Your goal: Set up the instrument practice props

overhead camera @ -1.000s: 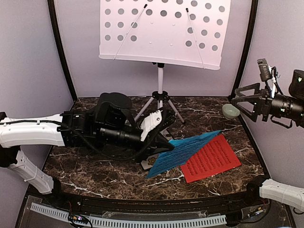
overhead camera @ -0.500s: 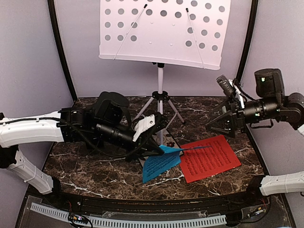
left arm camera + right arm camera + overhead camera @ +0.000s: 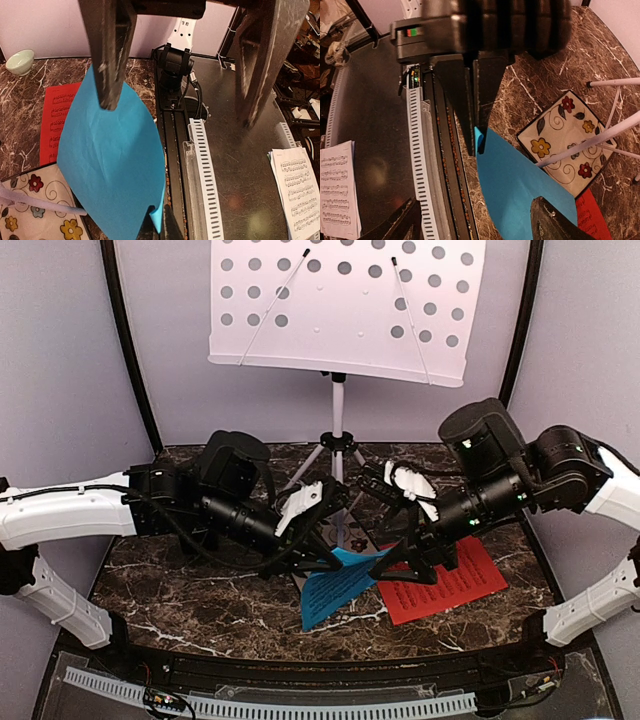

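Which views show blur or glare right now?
Top external: sharp and evenly lit. Left wrist: blue sheet crisp, with soft glare patches on the metal surface. Right wrist: the left gripper has its body badly blurred up close and its tips sharper; a faint glare patch on the metal there too.

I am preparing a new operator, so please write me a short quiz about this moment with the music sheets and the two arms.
1. True or false: the red sheet rests on the music stand.
2. Which fingers pinch the blue sheet? A) the left gripper B) the right gripper C) neither
3. Fill in: the fingers of the right gripper stand ____ (open or shut).
Key: 1 false, it lies flat on the table; 2 A; 3 open.
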Controlling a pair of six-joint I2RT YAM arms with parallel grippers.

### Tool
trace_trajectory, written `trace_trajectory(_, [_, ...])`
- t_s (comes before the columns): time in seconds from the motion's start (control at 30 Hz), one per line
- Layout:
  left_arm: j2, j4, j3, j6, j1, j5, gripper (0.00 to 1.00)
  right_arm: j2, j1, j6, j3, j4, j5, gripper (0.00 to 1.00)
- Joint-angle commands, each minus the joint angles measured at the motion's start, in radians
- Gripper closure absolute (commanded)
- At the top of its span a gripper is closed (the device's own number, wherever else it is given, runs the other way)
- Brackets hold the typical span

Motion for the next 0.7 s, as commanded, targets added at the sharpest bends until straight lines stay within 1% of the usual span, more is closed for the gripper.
trace_trajectory(0.0, [-0.001, -0.009, 0.023, 0.015, 0.003, 0.055, 1.0, 0.06, 0.044, -0.042, 0.078, -0.047, 0.142, 0.26])
trace_trajectory(0.07, [0.002, -0.003, 0.021, 0.013, 0.003, 0.065, 1.0, 0.093, 0.069, -0.04, 0.104, -0.064, 0.162, 0.29])
trace_trajectory(0.2, [0.005, 0.009, 0.023, 0.006, 0.003, 0.089, 1.0, 0.142, 0.099, -0.047, 0.12, -0.093, 0.227, 0.32])
trace_trajectory(0.3, [-0.004, 0.025, 0.016, 0.0, 0.003, 0.105, 1.0, 0.158, 0.109, -0.047, 0.114, -0.102, 0.247, 0.38])
trace_trajectory(0.4, [-0.025, 0.047, -0.003, -0.005, 0.003, 0.102, 1.0, 0.15, 0.11, -0.042, 0.092, -0.088, 0.248, 0.49])
trace_trajectory(0.47, [-0.042, 0.067, -0.02, -0.008, 0.003, 0.1, 1.0, 0.137, 0.11, -0.037, 0.068, -0.075, 0.261, 0.51])
trace_trajectory(0.57, [-0.064, 0.102, -0.05, -0.014, 0.005, 0.094, 1.0, 0.099, 0.109, -0.026, 0.027, -0.05, 0.285, 0.51])
trace_trajectory(0.67, [-0.072, 0.117, -0.065, -0.015, 0.005, 0.094, 1.0, 0.02, 0.11, -0.012, -0.019, 0.025, 0.261, 0.46])
